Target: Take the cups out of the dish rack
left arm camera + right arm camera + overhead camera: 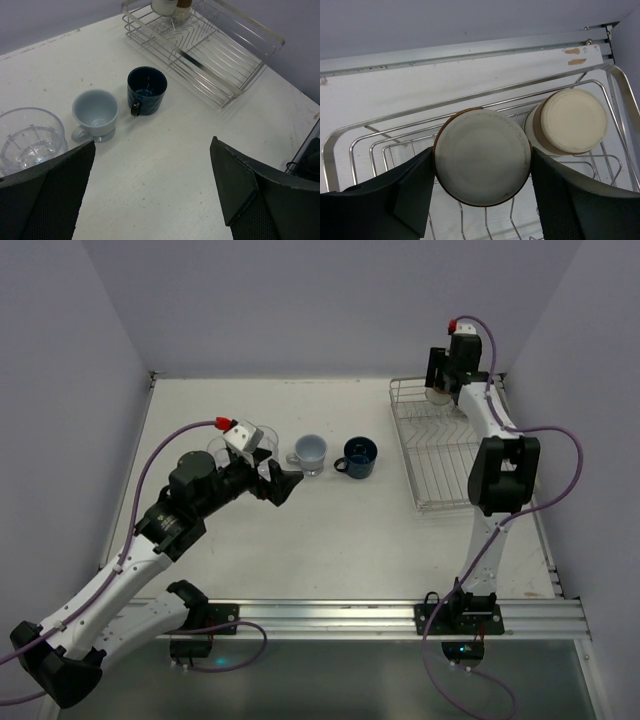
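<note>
1. So, four cups are already standing out on the table (330, 540): two glasses (31, 137), a pale cup (95, 112) and a dark mug (147, 90), in a loose row, each apart from the next.
2. Two cream cups are still sitting upside down at the far end of the rack (440, 465), so I'm judging the job a little past halfway.
3. The right gripper (482, 172) is reaching down into the rack, and its jaws are pressing on both sides of the brown-rimmed cream cup (481, 155). They are looking closed on it.
4. That cup is sitting squarely between the jaws. Whether it is lifting off the wires yet, I cannot tell.
5. The second cream cup (572, 120) is standing just beside the right-hand jaw. Whether it is touching the gripped one I cannot tell, but to my eye it is crowding that side and could get nudged on the way up.
6. The rack's raised wire wall is running just beyond the jaws, so I'm guessing the cup is needing a straight lift before any sideways travel.
7. The left gripper (150, 190) is hanging over the table with its jaws wide, holding nothing. One glass is sitting just off its left jaw, with the pale cup and the mug ahead of the jaws and the rack well beyond them.
</note>
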`<state>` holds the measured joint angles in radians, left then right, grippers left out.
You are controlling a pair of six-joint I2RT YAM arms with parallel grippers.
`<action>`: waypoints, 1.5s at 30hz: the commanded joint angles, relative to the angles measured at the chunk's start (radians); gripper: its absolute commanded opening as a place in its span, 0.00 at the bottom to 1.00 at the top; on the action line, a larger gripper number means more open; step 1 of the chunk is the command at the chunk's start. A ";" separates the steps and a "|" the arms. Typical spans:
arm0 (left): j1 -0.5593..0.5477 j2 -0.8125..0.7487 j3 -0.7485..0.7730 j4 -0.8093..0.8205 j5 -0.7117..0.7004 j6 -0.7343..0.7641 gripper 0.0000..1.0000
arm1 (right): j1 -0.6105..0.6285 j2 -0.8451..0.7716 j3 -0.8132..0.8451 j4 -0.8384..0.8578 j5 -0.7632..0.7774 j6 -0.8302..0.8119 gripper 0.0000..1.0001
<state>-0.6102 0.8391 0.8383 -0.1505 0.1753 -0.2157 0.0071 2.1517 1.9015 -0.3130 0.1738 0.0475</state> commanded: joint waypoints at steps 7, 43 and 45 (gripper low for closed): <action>-0.002 0.018 0.021 0.043 0.024 -0.002 1.00 | -0.002 -0.202 -0.094 0.117 -0.046 0.020 0.45; -0.131 0.226 -0.110 0.681 0.148 -0.588 0.81 | 0.384 -1.119 -1.388 1.198 -0.849 1.175 0.43; -0.141 0.224 -0.111 0.697 0.132 -0.579 0.64 | 0.405 -1.081 -1.383 1.215 -0.840 1.181 0.43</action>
<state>-0.7353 1.0706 0.7048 0.4477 0.3462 -0.7994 0.3885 1.0355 0.5255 0.7292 -0.6308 1.1484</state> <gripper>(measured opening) 0.716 0.720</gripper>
